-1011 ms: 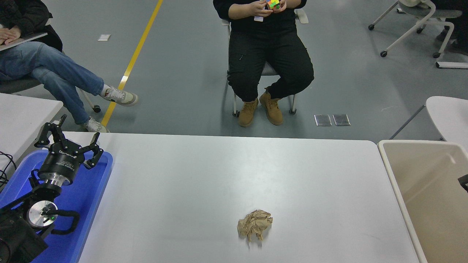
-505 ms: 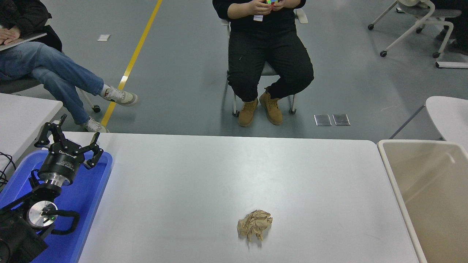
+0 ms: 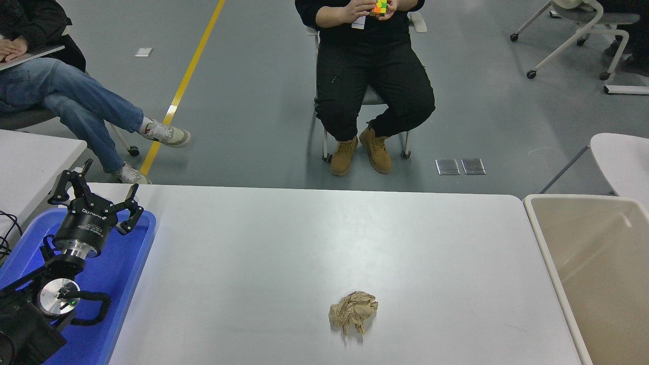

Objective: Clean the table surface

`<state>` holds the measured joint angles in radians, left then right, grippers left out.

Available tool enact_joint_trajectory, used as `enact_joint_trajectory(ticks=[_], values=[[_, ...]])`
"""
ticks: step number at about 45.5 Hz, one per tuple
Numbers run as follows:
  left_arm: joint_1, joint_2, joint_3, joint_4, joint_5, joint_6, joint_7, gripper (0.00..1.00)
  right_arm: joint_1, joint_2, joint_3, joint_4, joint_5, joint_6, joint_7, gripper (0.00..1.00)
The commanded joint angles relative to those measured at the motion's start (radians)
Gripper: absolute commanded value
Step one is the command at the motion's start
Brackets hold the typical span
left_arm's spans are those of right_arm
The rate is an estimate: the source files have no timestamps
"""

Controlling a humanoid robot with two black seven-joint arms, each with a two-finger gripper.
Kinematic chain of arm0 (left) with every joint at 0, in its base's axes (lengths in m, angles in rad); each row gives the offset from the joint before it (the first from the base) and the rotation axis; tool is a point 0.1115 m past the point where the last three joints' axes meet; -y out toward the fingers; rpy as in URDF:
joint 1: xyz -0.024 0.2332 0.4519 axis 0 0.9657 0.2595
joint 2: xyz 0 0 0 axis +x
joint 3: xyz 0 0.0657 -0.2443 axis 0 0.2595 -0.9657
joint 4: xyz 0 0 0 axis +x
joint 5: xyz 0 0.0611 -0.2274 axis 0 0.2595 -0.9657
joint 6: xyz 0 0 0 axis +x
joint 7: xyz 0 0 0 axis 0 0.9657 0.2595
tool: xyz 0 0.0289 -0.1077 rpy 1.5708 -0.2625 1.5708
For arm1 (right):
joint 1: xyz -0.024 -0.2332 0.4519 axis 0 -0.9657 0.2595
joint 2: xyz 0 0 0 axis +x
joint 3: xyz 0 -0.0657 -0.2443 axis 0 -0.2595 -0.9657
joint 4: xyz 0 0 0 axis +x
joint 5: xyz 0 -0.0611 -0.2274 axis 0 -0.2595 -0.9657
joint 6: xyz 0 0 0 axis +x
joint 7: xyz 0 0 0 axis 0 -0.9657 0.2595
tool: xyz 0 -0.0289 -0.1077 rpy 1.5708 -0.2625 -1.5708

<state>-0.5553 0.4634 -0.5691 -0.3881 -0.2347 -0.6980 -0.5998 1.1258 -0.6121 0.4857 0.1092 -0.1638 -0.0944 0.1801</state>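
Observation:
The table surface (image 3: pixel 284 243) is a wide white top with rounded corners. A crumpled ball of brown paper (image 3: pixel 353 312) lies on it near the front edge, a little right of the middle. My left gripper (image 3: pixel 96 190) is parked at the lower left above a blue tray, open with nothing between its fingers. The right arm is out of view.
The blue tray (image 3: pixel 127 274) sits at the table's left end. A beige bin (image 3: pixel 598 274) stands against the right end. A person in black sits on a chair (image 3: pixel 372 66) beyond the far edge, and another person's legs (image 3: pixel 86 106) show at the upper left.
A dark part of the right arm at the right edge over the bin has withdrawn out of view. The paper ball and left arm have not moved.

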Motion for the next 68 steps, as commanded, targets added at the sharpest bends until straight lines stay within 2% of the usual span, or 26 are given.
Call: enact_joint_trajectory(ticks=[1, 13, 31, 38, 59, 68], values=[[0.000, 0.000, 0.000, 0.000, 0.000, 0.000, 0.000, 1.00, 0.042, -0.015, 0.118, 0.107, 0.049, 0.041, -0.001, 0.99], [0.000, 0.000, 0.000, 0.000, 0.000, 0.000, 0.000, 1.00, -0.046, -0.095, 0.290, 0.455, 0.049, 0.088, 0.001, 0.99], [0.000, 0.000, 0.000, 0.000, 0.000, 0.000, 0.000, 1.00, -0.346, -0.083, 0.510, 0.714, 0.047, 0.203, 0.009, 0.99], [0.000, 0.000, 0.000, 0.000, 0.000, 0.000, 0.000, 1.00, -0.434, -0.048, 0.557, 0.751, 0.040, 0.234, 0.012, 0.99], [0.000, 0.000, 0.000, 0.000, 0.000, 0.000, 0.000, 1.00, -0.604, 0.040, 0.565, 0.750, 0.027, 0.294, 0.142, 0.99], [0.000, 0.000, 0.000, 0.000, 0.000, 0.000, 0.000, 1.00, -0.658, 0.057, 0.565, 0.748, 0.006, 0.315, 0.162, 0.99]])
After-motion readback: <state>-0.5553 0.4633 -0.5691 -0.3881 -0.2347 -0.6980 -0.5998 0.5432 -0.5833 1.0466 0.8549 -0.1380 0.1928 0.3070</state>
